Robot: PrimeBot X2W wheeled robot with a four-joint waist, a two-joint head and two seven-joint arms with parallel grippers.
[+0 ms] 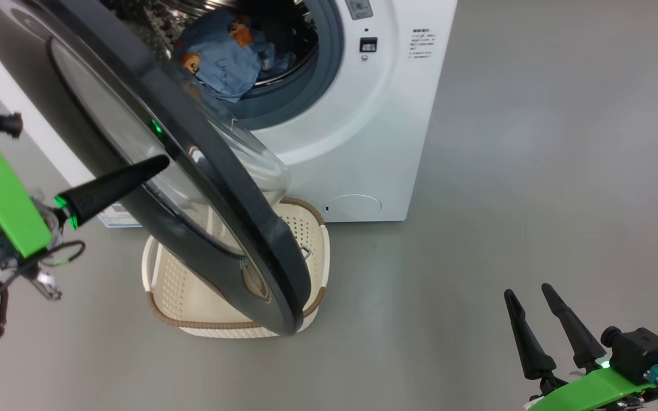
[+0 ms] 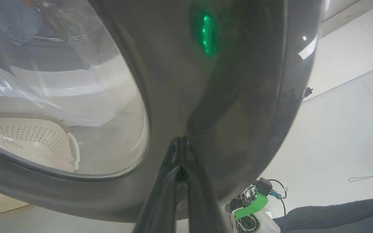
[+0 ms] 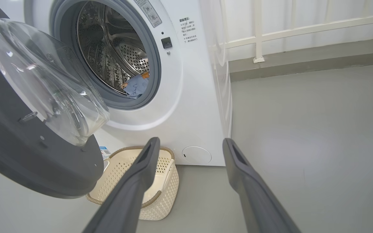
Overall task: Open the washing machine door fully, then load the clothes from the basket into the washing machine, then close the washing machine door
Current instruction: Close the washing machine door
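**Left gripper at the half-open door, laundry in the drum**

The washing machine door (image 1: 249,240) stands swung partway out from the washing machine (image 1: 363,142), hanging over the basket (image 1: 315,245) on the floor just in front of the machine. The left gripper (image 1: 155,164), at the near left, has its two dark fingers pressed together with nothing between them. In the left wrist view their tips meet their own reflection on the door's glossy black outer face, beside the glass window. The right gripper (image 1: 528,292) hangs at the near right, well apart from the machine, fingers spread wide and holding nothing. The clothes (image 1: 220,57), light blue with orange-brown figures, lie inside the steel drum at the gasket's lower edge.
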